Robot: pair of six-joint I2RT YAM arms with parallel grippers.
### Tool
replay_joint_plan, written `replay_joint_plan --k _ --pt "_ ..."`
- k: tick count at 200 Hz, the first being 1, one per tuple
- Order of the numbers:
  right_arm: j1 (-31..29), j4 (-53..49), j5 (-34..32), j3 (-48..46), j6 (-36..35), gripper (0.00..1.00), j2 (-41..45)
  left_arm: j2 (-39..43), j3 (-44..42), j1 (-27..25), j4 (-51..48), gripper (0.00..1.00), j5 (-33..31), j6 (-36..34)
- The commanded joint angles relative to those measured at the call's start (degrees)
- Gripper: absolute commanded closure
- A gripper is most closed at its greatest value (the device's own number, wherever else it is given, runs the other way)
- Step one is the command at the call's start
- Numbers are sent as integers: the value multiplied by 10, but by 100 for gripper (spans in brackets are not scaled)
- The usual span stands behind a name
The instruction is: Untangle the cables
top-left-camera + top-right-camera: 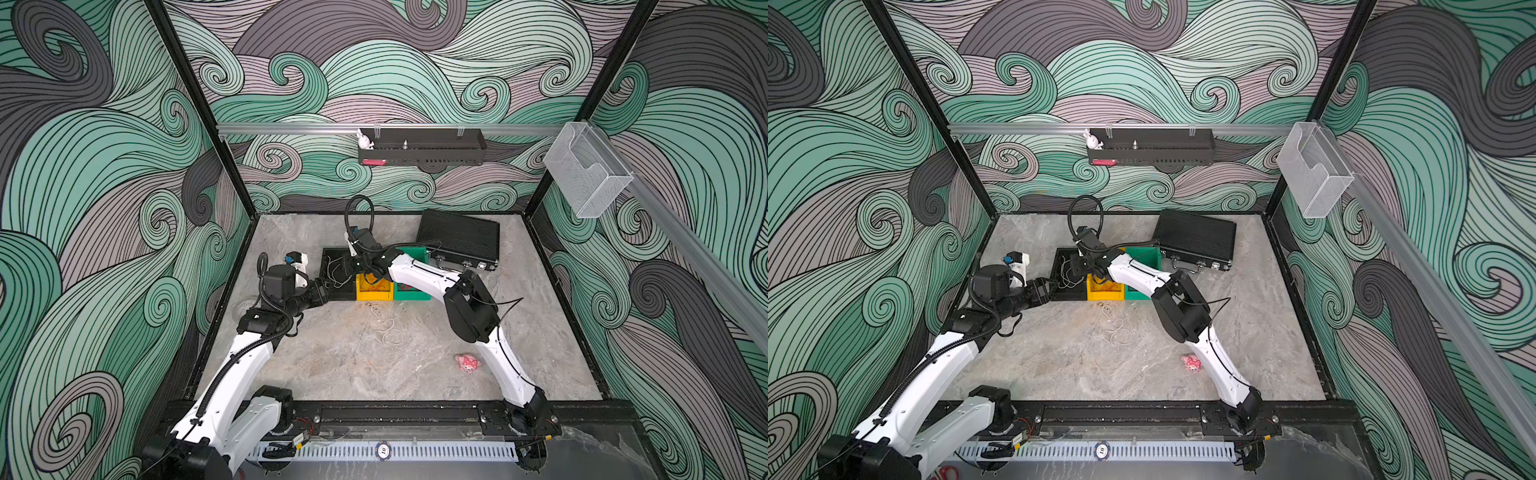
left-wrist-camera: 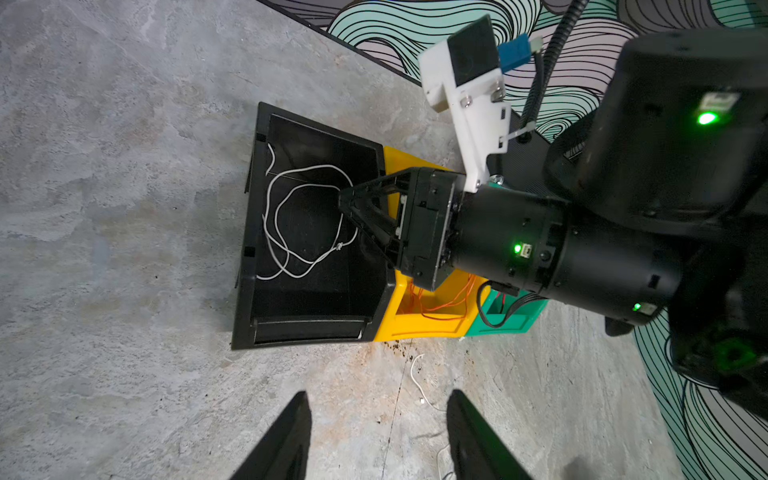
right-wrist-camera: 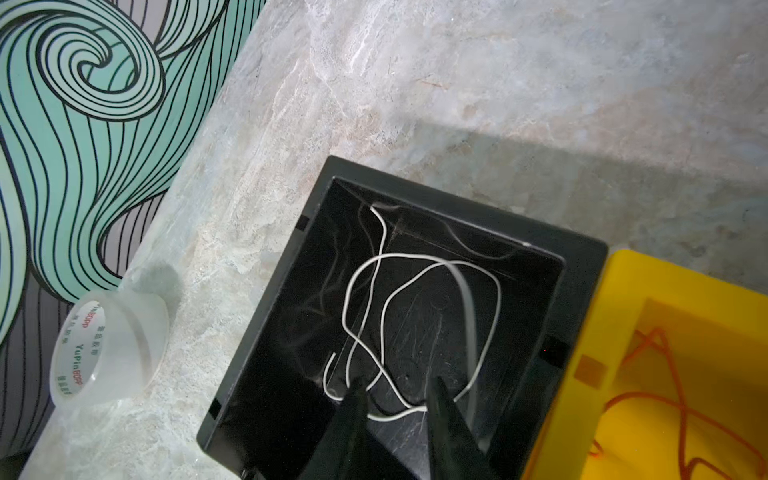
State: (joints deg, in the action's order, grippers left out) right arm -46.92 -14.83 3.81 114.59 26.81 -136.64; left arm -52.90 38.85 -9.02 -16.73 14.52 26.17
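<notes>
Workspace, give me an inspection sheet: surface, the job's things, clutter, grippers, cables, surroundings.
Surface: grey stone-look tabletop, with a rusty stain in front of the yellow bin.
Job's things: white cable looped in the black bin; orange cable in the yellow bin; loose white cable on the tabletop.
Clutter: pink plush toy, tape roll, black case, green bin.
Grippers: left gripper open, empty, over the tabletop; right gripper open inside the black bin, white cable lying between its tips.
Cables: black corrugated hose arches above the right arm.
Surroundings: wave-patterned walls; black shelf with a white rabbit figure; clear holder.
</notes>
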Motion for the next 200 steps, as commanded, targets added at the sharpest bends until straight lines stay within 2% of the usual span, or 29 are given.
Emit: replay_joint_plan --k 1,54,108,139,163,200 --pt "2 -34 -9 4 -13 64 15 9 0 7 -4 45 8 4" --pt "4 2 -6 -61 -31 63 111 10 3 7 -4 42 23 5" --pt "25 14 5 -189 -34 60 264 -11 -3 -7 -10 38 100 8" --pt "51 33 17 -319 -23 60 362 -28 -25 -80 9 35 77 31" --pt "75 58 29 -429 0 60 440 -54 -33 -161 32 32 40 51" --pt "87 76 31 -565 16 60 539 -107 -40 -245 71 30 5 68"
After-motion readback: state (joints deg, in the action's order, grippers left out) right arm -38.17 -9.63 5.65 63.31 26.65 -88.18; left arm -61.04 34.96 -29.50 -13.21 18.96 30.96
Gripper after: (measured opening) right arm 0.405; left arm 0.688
